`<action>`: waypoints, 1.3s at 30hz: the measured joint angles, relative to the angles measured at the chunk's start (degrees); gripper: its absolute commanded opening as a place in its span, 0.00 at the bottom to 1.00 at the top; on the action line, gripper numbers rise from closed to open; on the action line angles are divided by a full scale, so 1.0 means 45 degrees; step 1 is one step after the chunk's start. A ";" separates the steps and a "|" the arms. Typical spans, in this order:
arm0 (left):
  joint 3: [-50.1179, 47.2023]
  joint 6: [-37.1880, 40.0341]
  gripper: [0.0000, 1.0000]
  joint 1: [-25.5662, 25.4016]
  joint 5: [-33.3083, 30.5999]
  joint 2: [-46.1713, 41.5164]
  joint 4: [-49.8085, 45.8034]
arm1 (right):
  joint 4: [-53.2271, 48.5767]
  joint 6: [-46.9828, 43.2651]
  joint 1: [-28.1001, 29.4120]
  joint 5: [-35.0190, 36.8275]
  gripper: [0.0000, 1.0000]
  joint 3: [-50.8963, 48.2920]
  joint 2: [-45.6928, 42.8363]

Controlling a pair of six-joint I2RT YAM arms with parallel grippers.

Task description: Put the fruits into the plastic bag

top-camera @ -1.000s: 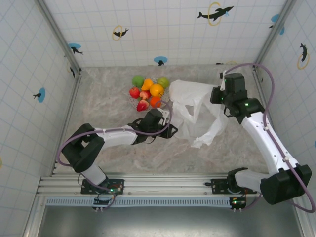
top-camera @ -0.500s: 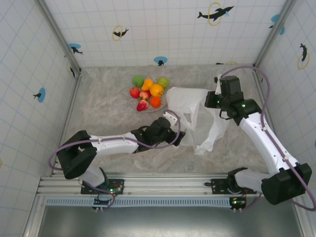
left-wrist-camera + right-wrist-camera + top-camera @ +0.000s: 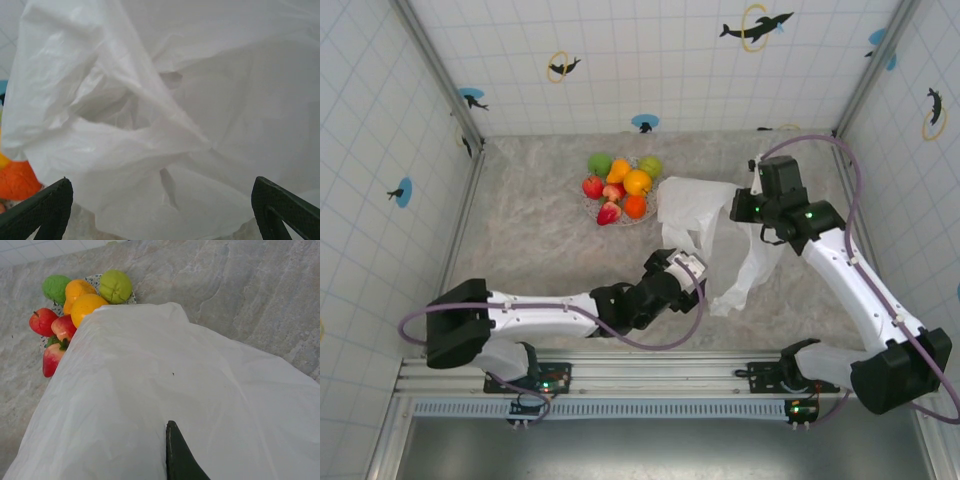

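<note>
The right gripper seems to pinch the plastic bag and hold it up so its mouth can be opened, the left gripper faces it with jaws wide and empty, and the fruits sit at the bag's 11 o'clock.

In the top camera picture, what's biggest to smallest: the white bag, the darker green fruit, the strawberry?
1. plastic bag, by far.
2 and 3. darker green fruit and strawberry look about alike.

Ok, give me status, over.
Left end effector open, facing the bag. Right end effector shut on bag, holding it up. Fruits piled on plate, beside bag.
</note>
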 measured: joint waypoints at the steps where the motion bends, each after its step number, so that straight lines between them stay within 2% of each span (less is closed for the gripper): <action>1: 0.0165 0.0282 0.93 0.0000 0.0029 0.0170 0.0083 | -0.0005 0.0005 0.0019 0.0005 0.00 0.0000 0.0000; 5: 0.0908 0.1268 0.89 0.0019 -0.0078 0.1180 0.0651 | -0.0005 0.0000 0.0019 -0.0010 0.00 0.0000 0.0005; 8: 0.1520 0.1719 0.74 0.0204 -0.0233 0.2142 0.1132 | -0.0010 0.0000 0.0019 -0.0005 0.00 0.0000 0.0005; 11: 0.2030 0.1933 0.46 0.0627 -0.0355 0.2905 0.1647 | -0.0165 -0.0058 0.0044 0.0180 0.00 0.0000 -0.0019; 12: 0.2142 0.1909 0.26 0.0801 -0.0301 0.3050 0.1792 | -0.0277 -0.0117 0.0058 0.0311 0.00 0.0000 -0.0044; 13: 0.2220 0.1875 0.11 0.0971 -0.0219 0.3123 0.1880 | -0.0423 -0.0219 0.0053 0.0559 0.00 0.0000 -0.0053; 15: 0.2288 0.1821 0.01 0.1268 0.0024 0.3109 0.1957 | -0.0763 -0.0442 0.0083 0.1180 0.00 0.0015 -0.0068; 21: 0.2263 0.0243 0.00 0.2273 0.2176 0.2171 0.1817 | -0.1734 -0.1365 0.0665 0.3891 0.00 0.0180 -0.0340; 25: 0.1545 -0.2050 0.00 0.4080 0.4721 0.0321 0.1953 | -0.1739 -0.2021 0.0738 0.4891 0.00 0.0180 -0.0539; 28: 0.1083 -0.3667 0.00 0.5532 0.6698 -0.0486 0.2429 | -0.1588 -0.2487 0.0889 0.4979 0.00 0.0180 -0.0408; 33: 0.0588 -0.5833 0.00 0.7009 0.9530 -0.0486 0.2642 | -0.1307 -0.3050 0.1044 0.4959 0.00 0.0000 -0.0039; 36: 0.0364 -0.6800 0.00 0.7834 1.0817 -0.0238 0.2841 | -0.1185 -0.3240 0.1073 0.4609 0.00 -0.0068 0.0160; 39: 0.0384 -0.7184 0.00 0.8165 1.1249 0.0228 0.2871 | -0.1059 -0.3249 0.1039 0.4056 0.00 -0.0087 0.0228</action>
